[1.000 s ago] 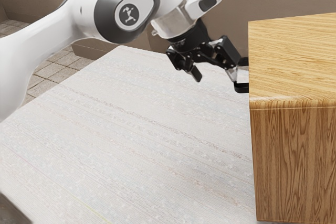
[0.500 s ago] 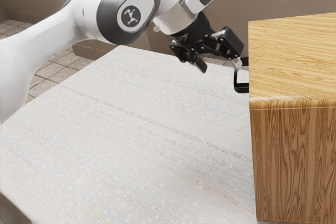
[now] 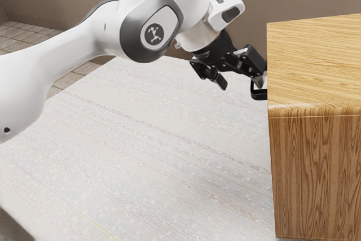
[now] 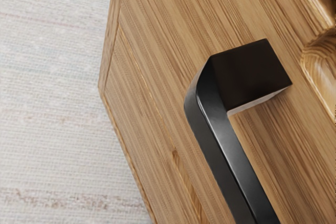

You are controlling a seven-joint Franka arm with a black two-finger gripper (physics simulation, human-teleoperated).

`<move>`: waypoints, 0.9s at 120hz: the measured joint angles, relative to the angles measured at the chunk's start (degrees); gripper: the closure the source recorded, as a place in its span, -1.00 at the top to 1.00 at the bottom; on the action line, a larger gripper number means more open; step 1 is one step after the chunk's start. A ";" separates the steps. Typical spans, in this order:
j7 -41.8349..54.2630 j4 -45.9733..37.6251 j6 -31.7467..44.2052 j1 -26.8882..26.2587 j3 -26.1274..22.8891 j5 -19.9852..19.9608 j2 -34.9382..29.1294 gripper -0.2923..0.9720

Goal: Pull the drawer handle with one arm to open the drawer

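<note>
A light wooden cabinet (image 3: 316, 83) stands on the table at the exterior view's right. Its black drawer handle (image 3: 258, 92) juts from the face turned toward the arm. My gripper (image 3: 242, 80) is open and hangs just off that face. One finger (image 3: 260, 75) sits right above the handle, the other (image 3: 220, 79) is out over the table. Neither finger grips the handle. In the wrist view the black handle (image 4: 231, 129) is close under the hand, against the wooden drawer front (image 4: 157, 51), which lies flush with the cabinet.
The pale striped table (image 3: 141, 139) stretches wide to the exterior view's left of the cabinet. A tiled floor (image 3: 51, 74) and a brown wall lie behind the arm.
My hand has moved toward the cabinet and dropped slightly, bringing one finger down close to the handle. The arm's elbow swung toward the exterior view's right. The fingers stayed open; the drawer has not moved.
</note>
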 joint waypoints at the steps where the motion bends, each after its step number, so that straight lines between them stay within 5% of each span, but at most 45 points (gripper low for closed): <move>1: 0.00 -0.02 0.01 0.01 0.00 0.01 -0.02 0.54; 108: 0.00 -4.09 -0.84 4.46 0.08 2.79 -4.50 0.54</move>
